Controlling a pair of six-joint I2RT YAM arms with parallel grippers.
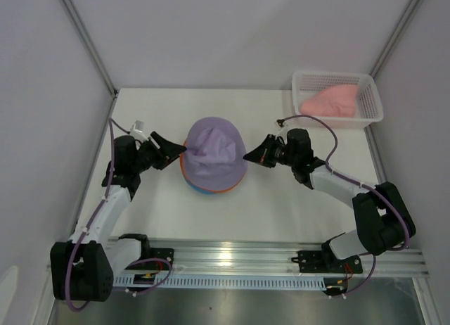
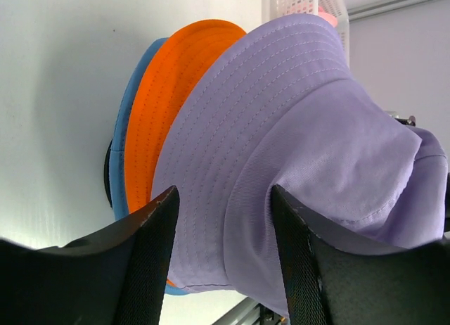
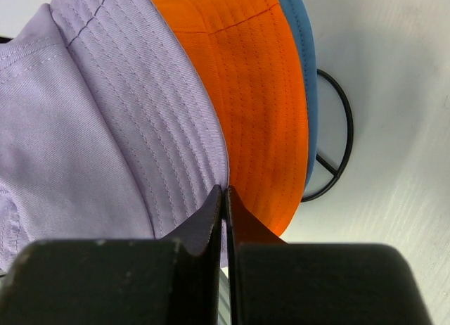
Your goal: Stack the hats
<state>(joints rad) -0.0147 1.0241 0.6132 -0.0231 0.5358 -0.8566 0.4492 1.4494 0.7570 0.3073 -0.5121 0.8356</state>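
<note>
Three hats sit stacked on the black wire stand (image 3: 350,128) mid-surface: blue hat (image 3: 299,29) lowest, orange hat (image 3: 260,93) over it, lavender hat (image 1: 214,148) on top, its crown dented and slumped rather than seated round.

Step in hand, as I read it: settling the lavender one onto the pile. Both arms flank it.
- Left jaws: apart, at the left edge of the lavender brim. Fabric shows between them in the left wrist view, nothing clamped.
- Right jaws: together, tips right at the lavender brim's edge on the opposite side. I cannot tell whether any fabric is caught in them.

White mesh basket (image 1: 351,121) stands at the far right corner of the surface (image 1: 162,212), well apart from the stack. It holds the pink hat (image 1: 330,100), crumpled, and nothing else that I can see.

Next move, my judgement: free the lavender brim, then send the right arm back to the basket for the pink hat. Soft cloth in a walled container calls for a descent from above and a pinch on a fold.
</note>
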